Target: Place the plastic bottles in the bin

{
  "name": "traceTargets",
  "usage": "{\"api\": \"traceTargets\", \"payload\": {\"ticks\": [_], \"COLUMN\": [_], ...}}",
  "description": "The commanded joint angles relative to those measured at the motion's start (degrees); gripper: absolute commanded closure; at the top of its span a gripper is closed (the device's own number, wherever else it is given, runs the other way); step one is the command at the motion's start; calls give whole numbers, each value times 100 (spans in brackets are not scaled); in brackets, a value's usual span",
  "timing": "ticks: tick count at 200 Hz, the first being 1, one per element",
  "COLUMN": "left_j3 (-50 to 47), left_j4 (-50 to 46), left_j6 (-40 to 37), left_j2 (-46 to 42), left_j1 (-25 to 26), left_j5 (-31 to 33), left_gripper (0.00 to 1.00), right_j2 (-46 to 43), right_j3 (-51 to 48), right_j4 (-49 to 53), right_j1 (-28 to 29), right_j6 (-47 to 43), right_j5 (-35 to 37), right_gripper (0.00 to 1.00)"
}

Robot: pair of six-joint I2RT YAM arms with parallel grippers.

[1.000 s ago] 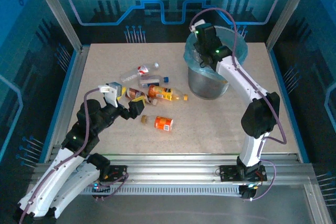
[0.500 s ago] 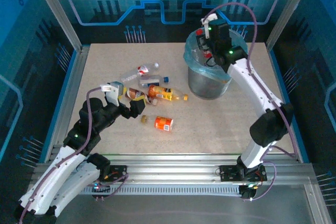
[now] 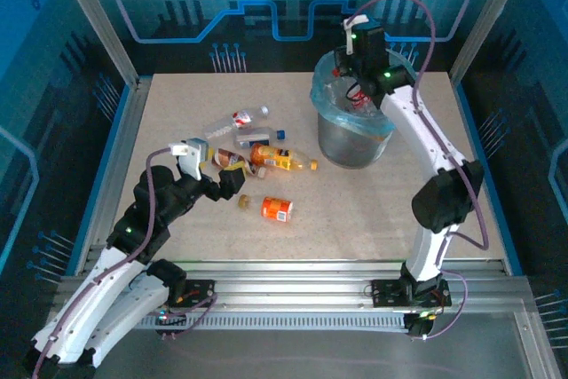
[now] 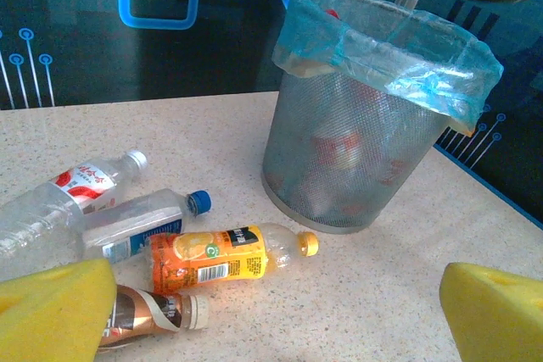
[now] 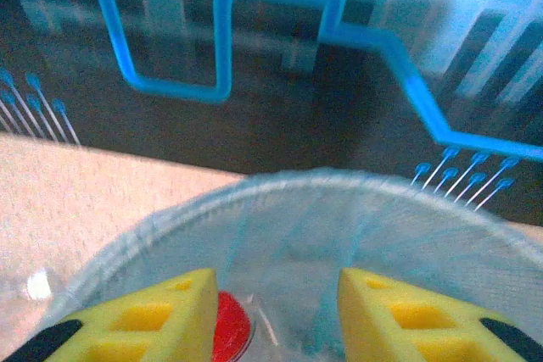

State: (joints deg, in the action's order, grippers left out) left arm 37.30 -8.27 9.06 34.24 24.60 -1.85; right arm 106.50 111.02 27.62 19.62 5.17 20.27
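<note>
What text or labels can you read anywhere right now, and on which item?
No words are legible anywhere.
Orange bottle: a barcode shows, but the print is too small to read.
Red-label bottle: white marks on red, blurred.
Blue-capped bottle: label print unreadable.
Brown bottle: no legible print.
Back wall: blue line pattern, no words.
</note>
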Motion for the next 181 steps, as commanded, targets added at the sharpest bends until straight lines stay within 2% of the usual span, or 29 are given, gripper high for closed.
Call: {"api": "traceTargets", "payload": {"ticks": [1,27,63,80,106,126,144,164,181], "left_j3": [14,24,97,267,743,1224,1519,1526,1408], "left_j4": [-115,-190,-424,-701,-1536,-2593,-3393,-3781,-3950], "left_j6": [-26,-43,55,183,565,1051,1360,1659,2137], "left_j2": [-113,-117,-105,-47,175,546,949,1223,1410], "left_j1": [34,36,35,28,21,-114,-764,-2055,-3003], "left_j5": [166,298,654,949,2084,3207,3235,2346,2015], "left_gripper": [2,2,2,2,2,1,1,1,1], "right_j2": [162,205,304,248,-114,-541,-999,-1517,-1933], "right_j3": [-58,-213,86,349,517,387,15,-579,-1167], "right_j4": [428,492,793,1004,993,814,475,26,-389], "right_j1": [-96,-120,-142,-136,-36,148,374,621,845], "right_j6": [290,398,418,447,550,511,463,462,476], "right_j5": [-220,-285,-314,-388,-440,-308,-186,-240,-312], "right_gripper": [59,60,60,57,38,32,30,29,28]}}
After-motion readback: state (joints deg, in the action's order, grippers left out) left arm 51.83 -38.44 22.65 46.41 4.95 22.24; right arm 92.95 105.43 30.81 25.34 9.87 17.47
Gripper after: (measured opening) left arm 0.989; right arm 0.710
